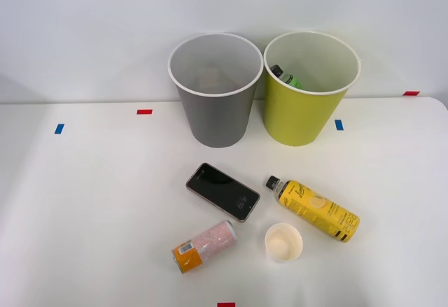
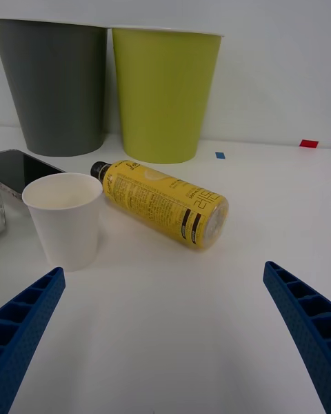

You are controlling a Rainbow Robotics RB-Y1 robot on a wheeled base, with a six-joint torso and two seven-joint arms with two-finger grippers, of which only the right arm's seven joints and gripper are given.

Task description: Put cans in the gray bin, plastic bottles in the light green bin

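A pale pink speckled can (image 1: 204,246) with an orange end lies on its side near the table's front edge. To its right lies a yellow-labelled plastic bottle (image 1: 313,208) (image 2: 162,203), black cap pointing toward the bins. The gray bin (image 1: 214,89) (image 2: 55,86) and the light green bin (image 1: 309,87) (image 2: 164,94) stand upright side by side at the back. A green bottle (image 1: 287,78) rests inside the light green bin. My right gripper (image 2: 165,338) is open, low over the table, a short way in front of the yellow bottle, with nothing between its blue fingers (image 2: 303,324).
A black smartphone (image 1: 222,191) (image 2: 24,170) lies flat between the bins and the can. A cream paper cup (image 1: 283,242) (image 2: 65,217) stands upright beside the yellow bottle. Small red and blue tape marks dot the white table (image 1: 84,202).
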